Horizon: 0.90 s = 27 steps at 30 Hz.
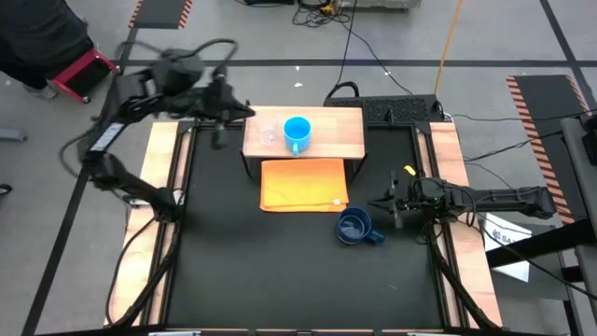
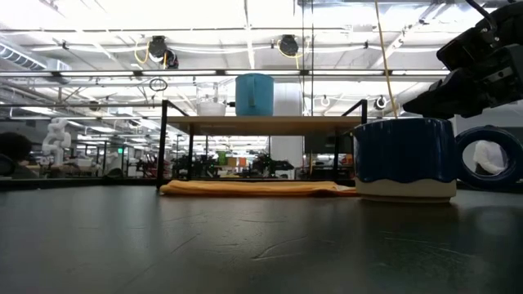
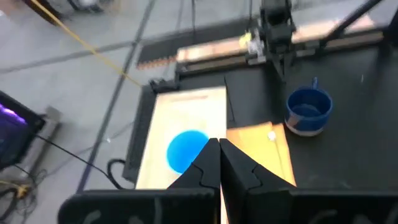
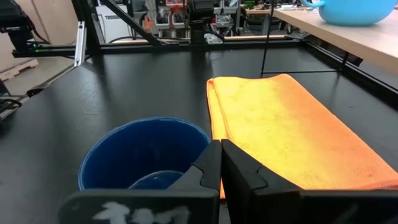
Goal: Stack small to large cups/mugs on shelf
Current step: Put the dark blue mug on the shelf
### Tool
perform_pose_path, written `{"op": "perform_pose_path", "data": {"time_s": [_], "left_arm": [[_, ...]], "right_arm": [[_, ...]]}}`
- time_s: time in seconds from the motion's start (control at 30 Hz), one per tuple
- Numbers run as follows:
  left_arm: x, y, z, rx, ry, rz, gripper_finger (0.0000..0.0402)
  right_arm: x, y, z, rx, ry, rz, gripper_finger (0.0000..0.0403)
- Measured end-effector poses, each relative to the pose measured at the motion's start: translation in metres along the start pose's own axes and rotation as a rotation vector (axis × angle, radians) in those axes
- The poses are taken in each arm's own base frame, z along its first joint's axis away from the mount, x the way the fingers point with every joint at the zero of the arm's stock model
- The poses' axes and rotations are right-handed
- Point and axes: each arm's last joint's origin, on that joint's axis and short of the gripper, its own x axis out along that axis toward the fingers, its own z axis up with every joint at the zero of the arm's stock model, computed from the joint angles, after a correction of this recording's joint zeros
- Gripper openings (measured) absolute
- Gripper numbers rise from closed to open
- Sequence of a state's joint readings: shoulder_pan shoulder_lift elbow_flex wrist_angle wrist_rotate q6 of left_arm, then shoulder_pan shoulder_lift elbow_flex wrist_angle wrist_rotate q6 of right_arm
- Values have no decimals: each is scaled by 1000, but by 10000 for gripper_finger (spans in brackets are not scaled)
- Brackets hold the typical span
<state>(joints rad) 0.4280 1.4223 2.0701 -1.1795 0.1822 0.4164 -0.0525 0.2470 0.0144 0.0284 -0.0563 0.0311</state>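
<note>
Light-blue mug (image 1: pixel 297 133) and clear glass cup (image 1: pixel 269 136) on shelf (image 1: pixel 340 131). Dark-blue mug (image 1: pixel 354 227) at shelf's 5 o'clock. Left gripper (image 1: pixel 244 110), right gripper (image 1: pixel 375 204) both clenched, empty.

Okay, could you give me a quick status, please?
Both grippers shut, empty. Clear cup and light-blue mug on shelf; dark-blue mug on table. Nothing blocking.

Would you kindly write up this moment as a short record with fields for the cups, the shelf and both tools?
shelf: light-wood board on a black frame, above the orange cloth
clear glass cup: on shelf
light-blue mug: on shelf, beside the glass
dark-blue mug: on table, off the cloth's corner
left tool: shut, empty, beside the shelf's end
right tool: shut, empty, next to dark-blue mug
</note>
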Motion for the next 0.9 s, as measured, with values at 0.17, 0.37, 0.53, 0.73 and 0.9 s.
{"op": "perform_pose_path", "data": {"time_s": [0.17, 0.37, 0.53, 0.73, 0.9], "left_arm": [[-26, -13, -23, -65, -16, 93, 0], [-37, -30, -58, -198, -50, 149, 0], [-31, -44, -75, -264, -172, 115, 0], [-40, -66, -94, -259, -311, 87, 0], [-47, -77, -119, -340, -390, 191, 0]], "right_arm": [[0, 0, 0, -5, 0, 0, 0], [0, 0, 0, -2, 0, 0, 0], [0, 0, 0, -2, -1, 0, 0], [0, 0, 0, 9, -1, 1, 0], [0, 0, 0, 13, -2, 1, 0]]}}
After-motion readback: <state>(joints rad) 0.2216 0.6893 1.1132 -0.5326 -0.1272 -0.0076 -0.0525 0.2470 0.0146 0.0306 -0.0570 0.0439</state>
